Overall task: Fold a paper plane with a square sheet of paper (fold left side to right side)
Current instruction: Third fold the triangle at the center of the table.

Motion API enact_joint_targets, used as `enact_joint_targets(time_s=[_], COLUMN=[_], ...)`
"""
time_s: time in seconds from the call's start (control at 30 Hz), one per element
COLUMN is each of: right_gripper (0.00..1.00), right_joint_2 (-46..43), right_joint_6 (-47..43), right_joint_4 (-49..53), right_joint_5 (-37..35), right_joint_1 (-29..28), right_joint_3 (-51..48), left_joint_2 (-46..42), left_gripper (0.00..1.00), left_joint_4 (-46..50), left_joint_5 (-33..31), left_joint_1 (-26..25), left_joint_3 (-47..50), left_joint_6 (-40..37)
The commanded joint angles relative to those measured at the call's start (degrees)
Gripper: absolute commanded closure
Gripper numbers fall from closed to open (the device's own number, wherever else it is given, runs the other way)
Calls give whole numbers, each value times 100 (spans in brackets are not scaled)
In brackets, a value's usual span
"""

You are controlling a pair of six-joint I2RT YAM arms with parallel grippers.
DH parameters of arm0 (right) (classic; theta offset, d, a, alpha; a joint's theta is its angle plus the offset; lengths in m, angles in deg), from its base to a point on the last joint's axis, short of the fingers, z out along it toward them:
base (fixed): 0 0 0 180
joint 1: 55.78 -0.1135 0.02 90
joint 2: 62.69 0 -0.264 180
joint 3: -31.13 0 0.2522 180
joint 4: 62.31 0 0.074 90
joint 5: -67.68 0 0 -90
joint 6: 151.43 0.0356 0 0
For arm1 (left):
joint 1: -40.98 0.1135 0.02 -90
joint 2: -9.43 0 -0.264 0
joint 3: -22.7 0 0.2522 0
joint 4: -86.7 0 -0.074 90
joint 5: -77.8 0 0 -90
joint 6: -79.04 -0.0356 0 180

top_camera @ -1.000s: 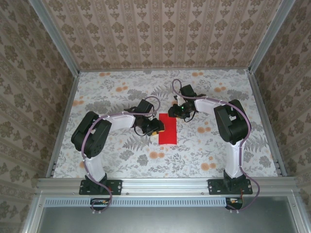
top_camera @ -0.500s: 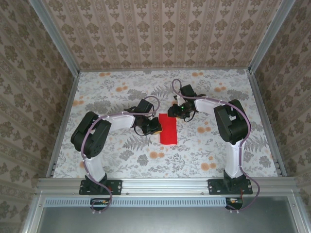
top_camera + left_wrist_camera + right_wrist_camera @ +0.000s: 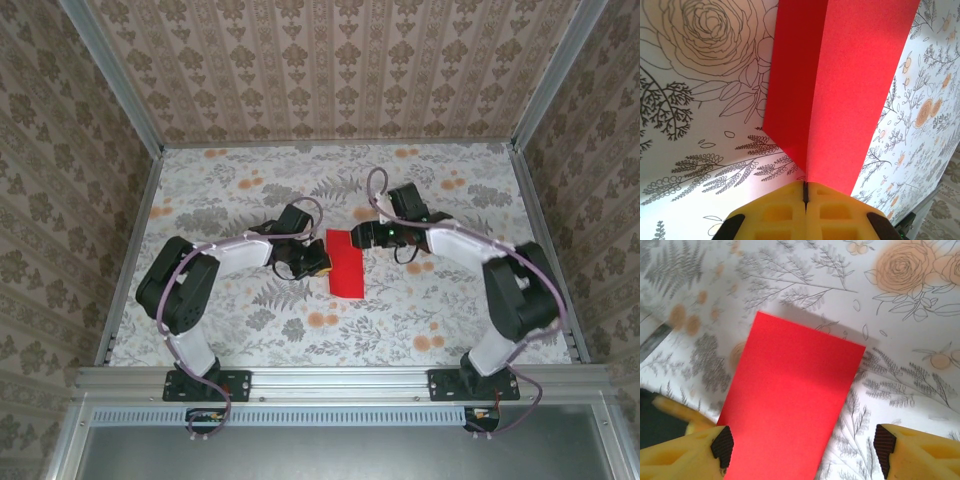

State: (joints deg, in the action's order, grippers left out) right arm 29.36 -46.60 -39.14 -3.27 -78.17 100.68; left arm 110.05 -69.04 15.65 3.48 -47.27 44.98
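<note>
Fold status: square sheet of paper (image 3: 346, 266) lay as a narrow red strip at centre of the top view, on the floral tablecloth (image 3: 250, 200).
Left gripper (image 3: 318, 262) was clamped on the strip's left edge, yellow fingers (image 3: 780, 215) pressed together. Right gripper (image 3: 358, 233) sat at the strip's upper end, jaws wide apart.

You've got bright, even light — soft shadow beyond the red paper (image 3: 790, 405), left side of your right wrist view blurry.
</note>
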Motion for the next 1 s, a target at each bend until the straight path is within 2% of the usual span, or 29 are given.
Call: enact_joint_targets(time_s=[0.0,0.13,0.27,0.4,0.6,0.8,0.9,0.97], right_gripper=[20,18,17,16,17,28,41,53], right_joint_2=[-849,-1736,-1999,-1704,-725,-205,-37,23], right_joint_6=[-339,-544,-765,-1068,-1460,-1614,-1651,-1655], right_joint_4=[-344,-574,-736,-792,-827,-916,-882,-847], right_joint_5=[-520,-1247,-1857,-2316,-2539,-2565,-2480,-2451], right_joint_1=[-458,-1355,-2226,-2800,-3074,-3088,-3079,-3080], right_joint_3=[-798,-1674,-2082,-2049,-1565,-1186,-1034,-992], left_joint_2=[-201,-191,-165,-157,-139,-86,-77,-77], left_gripper=[100,100,100,100,100,100,100,100], left_joint_4=[-83,-105,-119,-145,-145,-145,-145,-124], left_joint_5=[62,142,184,218,231,277,297,299], left_joint_1=[-39,-37,-30,-34,-38,-31,-30,-22], left_joint_3=[93,98,87,84,73,40,47,32], left_joint_6=[263,320,336,338,338,333,323,304])
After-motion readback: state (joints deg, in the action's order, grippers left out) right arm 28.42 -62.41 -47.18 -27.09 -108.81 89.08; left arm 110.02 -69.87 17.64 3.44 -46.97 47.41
